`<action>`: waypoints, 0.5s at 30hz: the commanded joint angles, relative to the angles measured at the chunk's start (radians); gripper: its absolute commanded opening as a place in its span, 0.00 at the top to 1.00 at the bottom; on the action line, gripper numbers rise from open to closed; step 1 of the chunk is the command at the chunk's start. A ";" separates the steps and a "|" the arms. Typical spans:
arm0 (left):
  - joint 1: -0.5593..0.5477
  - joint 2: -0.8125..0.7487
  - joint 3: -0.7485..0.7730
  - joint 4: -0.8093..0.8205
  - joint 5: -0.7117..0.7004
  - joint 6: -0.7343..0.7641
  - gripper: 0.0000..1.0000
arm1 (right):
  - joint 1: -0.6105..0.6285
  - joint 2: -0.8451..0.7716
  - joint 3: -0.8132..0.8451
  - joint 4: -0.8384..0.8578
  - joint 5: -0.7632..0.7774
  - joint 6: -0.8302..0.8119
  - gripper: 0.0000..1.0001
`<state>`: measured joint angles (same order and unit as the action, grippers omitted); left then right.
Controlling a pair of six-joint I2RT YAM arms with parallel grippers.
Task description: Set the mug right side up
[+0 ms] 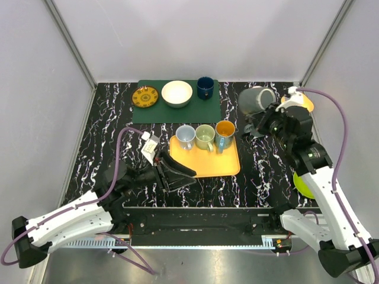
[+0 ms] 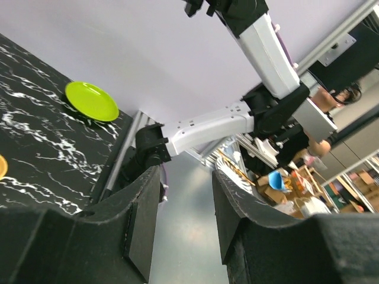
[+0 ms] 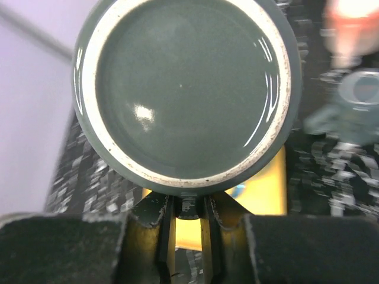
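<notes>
A grey-green mug hangs above the table's right rear, tipped onto its side. In the right wrist view its round base with a pale unglazed ring faces the camera. My right gripper is shut on the mug's handle, which sits pinched between the fingers just under the base. My left gripper hangs high at the near left corner of the yellow tray, jaws apart with nothing between them.
Three upright mugs stand on the tray: pale blue, green and orange. A green mat at the back holds a yellow plate, a white bowl and a dark blue mug. A lime plate lies at the right.
</notes>
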<state>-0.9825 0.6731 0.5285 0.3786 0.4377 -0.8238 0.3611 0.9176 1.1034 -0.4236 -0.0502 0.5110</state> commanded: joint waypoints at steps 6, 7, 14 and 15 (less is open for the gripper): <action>0.004 -0.081 -0.045 -0.110 -0.157 0.080 0.57 | -0.270 0.064 -0.031 -0.155 0.331 -0.074 1.00; 0.004 -0.079 -0.050 -0.112 -0.160 0.081 0.57 | -0.290 0.067 -0.072 -0.158 0.311 -0.060 1.00; 0.004 -0.070 -0.085 -0.089 -0.156 0.091 0.57 | -0.321 0.108 -0.240 -0.121 0.247 0.017 1.00; 0.004 -0.058 -0.088 -0.081 -0.155 0.091 0.57 | -0.321 0.118 -0.250 -0.116 0.240 0.020 1.00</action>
<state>-0.9825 0.5987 0.4549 0.2592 0.3038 -0.7555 0.0425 1.0149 0.8791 -0.6281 0.2134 0.4881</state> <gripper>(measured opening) 0.430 0.210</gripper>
